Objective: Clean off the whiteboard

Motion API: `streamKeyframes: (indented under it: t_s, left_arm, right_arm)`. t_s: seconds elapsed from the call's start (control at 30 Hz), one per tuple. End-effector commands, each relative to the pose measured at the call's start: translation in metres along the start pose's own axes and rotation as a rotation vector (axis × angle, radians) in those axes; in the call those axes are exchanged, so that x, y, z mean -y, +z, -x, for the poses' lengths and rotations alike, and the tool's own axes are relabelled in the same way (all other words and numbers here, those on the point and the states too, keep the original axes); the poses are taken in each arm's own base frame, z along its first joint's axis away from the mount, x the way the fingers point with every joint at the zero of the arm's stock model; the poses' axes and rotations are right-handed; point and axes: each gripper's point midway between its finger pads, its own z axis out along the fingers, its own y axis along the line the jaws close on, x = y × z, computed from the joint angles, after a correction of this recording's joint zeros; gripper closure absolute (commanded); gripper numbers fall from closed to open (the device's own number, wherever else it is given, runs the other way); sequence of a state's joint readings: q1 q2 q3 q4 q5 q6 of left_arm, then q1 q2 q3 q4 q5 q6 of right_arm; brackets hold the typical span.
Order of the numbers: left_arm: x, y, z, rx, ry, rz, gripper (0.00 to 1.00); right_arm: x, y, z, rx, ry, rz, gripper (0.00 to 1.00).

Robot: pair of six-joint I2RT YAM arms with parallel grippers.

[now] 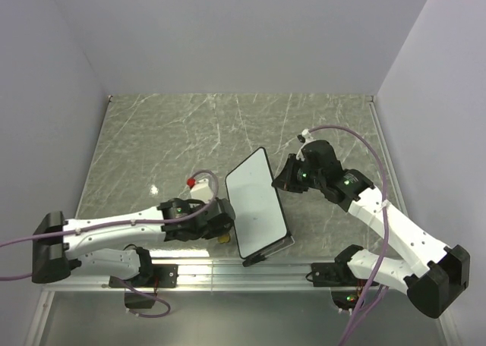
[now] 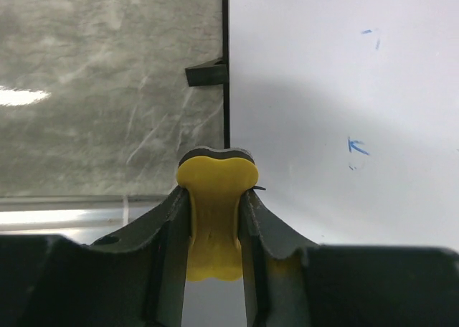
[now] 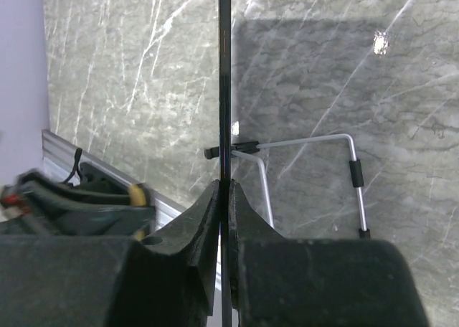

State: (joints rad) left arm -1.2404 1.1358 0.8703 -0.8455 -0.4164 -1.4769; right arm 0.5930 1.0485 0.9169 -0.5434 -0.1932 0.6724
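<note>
The whiteboard (image 1: pixel 257 202) stands tilted on edge at the table's middle, propped on a wire stand (image 3: pixel 347 171). Its white face (image 2: pixel 344 112) carries a few small blue marks (image 2: pixel 356 146), and a black side tab (image 2: pixel 208 72) sticks out from its frame. My left gripper (image 1: pixel 225 223) is at the board's left edge, shut on a yellow bone-shaped eraser (image 2: pixel 215 223) whose head is still clear of the frame. My right gripper (image 3: pixel 225 192) is shut on the board's thin black edge (image 3: pixel 225 83), seen edge-on; from above it sits on the board's right side (image 1: pixel 282 180).
An aluminium rail (image 1: pixel 228 270) runs along the table's near edge, just below the board's lower corner. Grey walls close in the marbled table (image 1: pixel 167 133) on three sides. The left arm's fingers (image 3: pixel 79 201) show beyond the board in the right wrist view.
</note>
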Motion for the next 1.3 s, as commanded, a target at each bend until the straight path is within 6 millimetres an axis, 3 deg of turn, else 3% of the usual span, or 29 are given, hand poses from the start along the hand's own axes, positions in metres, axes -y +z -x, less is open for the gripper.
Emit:
streamKeyframes:
  t_s: [0.0, 0.13, 0.37, 0.53, 0.6, 0.67, 0.7, 0.77, 0.8, 1.03, 1.17, 1.27]
  left_arm:
    - [0.019, 0.022, -0.006, 0.014, 0.04, -0.068, 1.0]
    - [0.04, 0.045, -0.013, 0.021, 0.091, -0.084, 1.0]
    - [0.074, 0.073, -0.005, 0.068, 0.149, -0.111, 1.0]
    - [0.087, 0.069, 0.003, 0.106, 0.088, -0.168, 1.0]
    - [0.08, 0.07, 0.003, 0.111, 0.048, -0.181, 1.0]
    - [0.087, 0.06, 0.009, 0.13, -0.011, -0.246, 1.0]
    - [0.077, 0.064, 0.006, 0.126, -0.035, -0.243, 1.0]
    - [0.09, 0.049, 0.01, 0.133, -0.102, -0.356, 1.0]
    - [0.081, 0.048, 0.008, 0.128, -0.127, -0.372, 1.0]
    - [0.086, 0.051, -0.006, 0.125, -0.148, -0.445, 1.0]
    - [0.1, 0.052, -0.013, 0.117, -0.157, -0.488, 1.0]
    - [0.121, 0.049, -0.016, 0.115, -0.131, -0.509, 1.0]
  right_arm:
    - [-0.017, -0.008, 0.012, 0.068, -0.008, 0.075, 1.0]
    - [-0.011, -0.009, 0.007, 0.054, -0.015, 0.062, 1.0]
    - [-0.005, -0.008, -0.003, 0.024, -0.021, 0.048, 1.0]
    - [-0.003, -0.007, -0.004, 0.006, -0.036, 0.033, 1.0]
    - [-0.002, -0.006, -0.004, 0.0, -0.04, 0.03, 1.0]
    - [-0.003, -0.005, -0.003, -0.004, -0.041, 0.029, 1.0]
    - [-0.003, -0.004, -0.003, -0.006, -0.044, 0.028, 1.0]
    - [-0.004, -0.001, -0.005, -0.019, -0.046, 0.029, 1.0]
    - [-0.003, 0.001, -0.004, -0.023, -0.043, 0.025, 1.0]
    - [-0.004, 0.009, -0.005, -0.051, -0.041, 0.026, 1.0]
    - [-0.004, 0.01, -0.004, -0.055, -0.045, 0.019, 1.0]
    - [-0.002, 0.01, -0.007, -0.058, -0.035, 0.015, 1.0]
